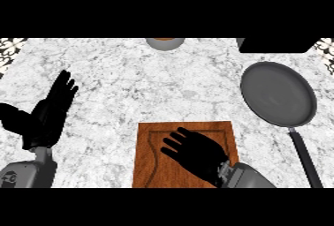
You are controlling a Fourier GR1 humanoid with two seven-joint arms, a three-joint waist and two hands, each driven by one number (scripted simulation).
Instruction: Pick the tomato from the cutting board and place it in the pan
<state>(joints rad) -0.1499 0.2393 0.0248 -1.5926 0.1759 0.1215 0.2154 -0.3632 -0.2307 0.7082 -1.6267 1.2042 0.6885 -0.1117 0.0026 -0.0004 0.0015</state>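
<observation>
Over the cutting board [146, 170], near the lower middle of the table [130, 88], the right hand [199, 154] hangs palm down with its back turned up to the view. It covers much of the board's right half. No tomato shows anywhere: not on the bare wood, not on the marble, not in the pan [278, 95]. The tomato is most likely hidden beneath that hand. Whether the hand is closed round it or only poised above it, I cannot tell, since the palm side is out of sight.

The step in hand looks like the pick itself, either the last of the reach or the closing on the tomato. The placing is not yet done, for the pan's grey floor is bare.

The pan lies well apart to the right and further up the table, with its long dark handle [305, 159] running down toward the near edge, just beside the right forearm. The next move calls for a lift straight up off the board. Then comes a carry up and to the right, over the pan's near rim, keeping clear of the handle. The release should come above the middle of the pan, since a round tomato may roll.

The left hand [49, 117] rests at the left edge, spread and straight, holding nothing. A small bowl [164, 43] and a black block [274, 45] sit at the far edge, out of the way.
</observation>
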